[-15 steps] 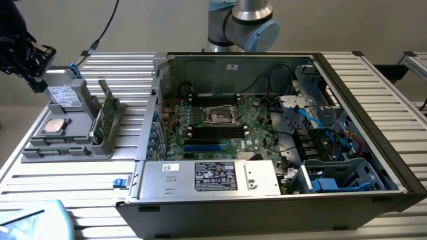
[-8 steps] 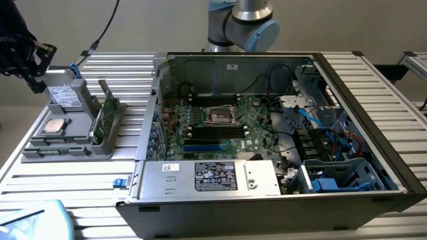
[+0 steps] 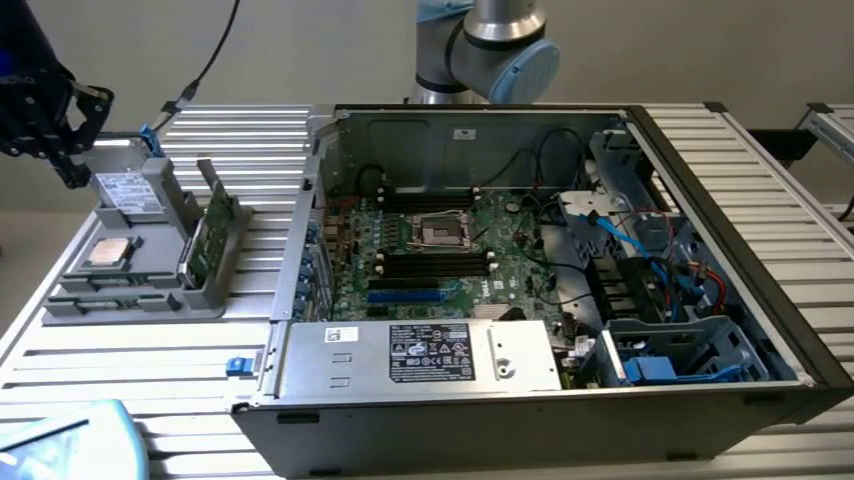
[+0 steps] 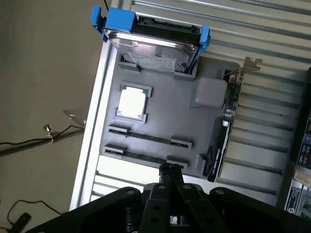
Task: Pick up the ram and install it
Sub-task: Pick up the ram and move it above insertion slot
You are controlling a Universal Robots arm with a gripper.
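While near the pincer [image 4: 170, 171], tray [image 4: 194, 121] with ram [image 4: 148, 138], processor [image 4: 132, 103], drive [image 4: 153, 48].

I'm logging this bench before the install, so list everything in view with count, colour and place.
computer case: one, black, open, on the table
motherboard: one, green, inside the case
power supply: one, silver, inside the case
tray: one, grey, beside the case
hard drive: one, silver, blue bracket, on the tray
processor: one, silver, on the tray
ram: apparently two, dark, edge-up in the tray
circuit card: at least one, green, upright at the tray's edge
table: one, silver slats, under everything
arm: one, grey and blue, behind the case
gripper: one, black, shut, above the tray
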